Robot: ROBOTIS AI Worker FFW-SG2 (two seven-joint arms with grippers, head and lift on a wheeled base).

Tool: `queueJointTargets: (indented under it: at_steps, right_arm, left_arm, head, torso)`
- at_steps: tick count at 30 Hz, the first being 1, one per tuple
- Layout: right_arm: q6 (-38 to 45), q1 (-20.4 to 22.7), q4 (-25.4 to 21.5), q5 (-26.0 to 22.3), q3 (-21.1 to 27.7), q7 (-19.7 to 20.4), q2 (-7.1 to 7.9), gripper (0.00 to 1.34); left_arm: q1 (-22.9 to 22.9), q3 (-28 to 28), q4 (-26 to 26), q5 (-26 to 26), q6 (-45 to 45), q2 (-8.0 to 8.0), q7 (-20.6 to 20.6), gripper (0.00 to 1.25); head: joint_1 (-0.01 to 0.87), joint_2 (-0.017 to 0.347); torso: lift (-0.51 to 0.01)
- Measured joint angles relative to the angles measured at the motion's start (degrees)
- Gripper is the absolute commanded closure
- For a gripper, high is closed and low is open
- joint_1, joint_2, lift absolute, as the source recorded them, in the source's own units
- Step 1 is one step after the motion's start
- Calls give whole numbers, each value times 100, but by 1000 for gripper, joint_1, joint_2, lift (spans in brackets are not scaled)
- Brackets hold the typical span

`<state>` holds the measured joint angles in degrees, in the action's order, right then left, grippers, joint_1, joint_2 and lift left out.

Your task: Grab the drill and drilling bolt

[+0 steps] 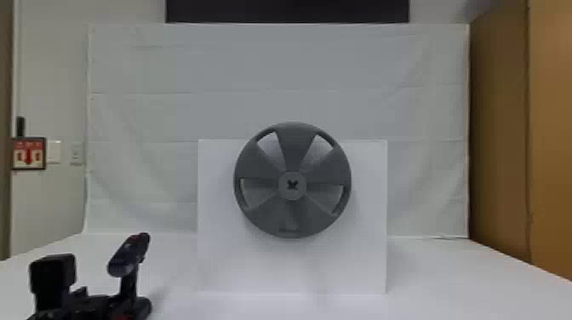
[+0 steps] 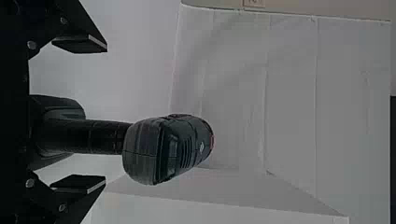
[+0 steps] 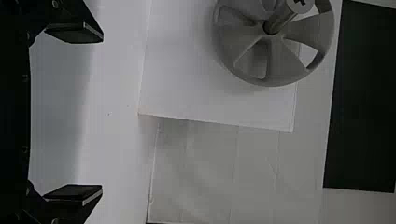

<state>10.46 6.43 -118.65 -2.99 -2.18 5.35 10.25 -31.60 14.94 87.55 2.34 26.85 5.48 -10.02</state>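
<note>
Left jaws: spread wide; the left gripper [image 1: 91, 304] has the drill's handle between its two black fingers, with a gap on either side, so nothing is pinched.
Drill: upright at the table's near left, body [image 1: 127, 255] at the top of the handle [image 2: 88, 136], its foot low by the gripper.
Right jaws: also wide apart; the right gripper [image 3: 102, 114] has nothing between its fingers and touches nothing.
Bolt: a thick grey shank with a cross-slotted head [image 1: 292, 184], at the hub of the wheel; in the right wrist view it juts well out from the hub.
Wheel: grey, round, with broad spokes [image 1: 293, 149] and openings between them, in front of the white board.
Board: white and upright [image 1: 217, 264], on the table beyond the drill and to its right.
Surface: a plain white table [image 1: 447, 272].
Room: a creased white sheet [image 1: 276, 64] behind the board, a black panel [image 1: 287, 10] above it, brown panels [image 1: 500, 140] on the right, a sign with a red arrow [image 1: 28, 153] on the left wall.
</note>
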Motion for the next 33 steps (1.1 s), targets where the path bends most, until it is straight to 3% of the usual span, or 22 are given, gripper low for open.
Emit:
queueJointTargets:
  at_steps: [14, 17, 20, 24, 27, 30, 33]
  right_arm:
    - [0, -50, 19, -21, -104, 0, 31, 157]
    - [0, -68, 24, -31, -126, 1, 38, 157]
    - [0, -83, 26, -39, -140, 1, 45, 157]
    - [0, -97, 26, -49, -161, 1, 55, 157]
    - [-2, -97, 26, -52, -166, 1, 56, 157]
    - [-4, -94, 26, -54, -168, 1, 56, 157]
    - [-7, -90, 26, -59, -168, 1, 61, 157]
  left_arm:
    - [-304, -28, -338, -77, -73, 40, -17, 277]
    - [-352, -33, -423, -84, -97, 38, -17, 331]
    - [-380, -39, -487, -85, -112, 33, -17, 524]
    - [-399, -37, -556, -82, -118, 32, -17, 903]
    - [-403, -37, -581, -72, -115, 32, -17, 1088]
    - [-403, -50, -588, -63, -58, 32, -14, 1208]
    - [-406, -80, -590, -51, -5, 32, -6, 1227]
  head:
    - [-15, 51]
    - [-15, 51]
    - [-15, 51]
    - [-15, 51]
    - [-15, 51]
    - [-15, 51]
    - [-15, 51]
  torso:
    - [-398]
    - [-398]
    - [-398]
    - [-398]
    - [-398]
    - [-398]
    - [-398]
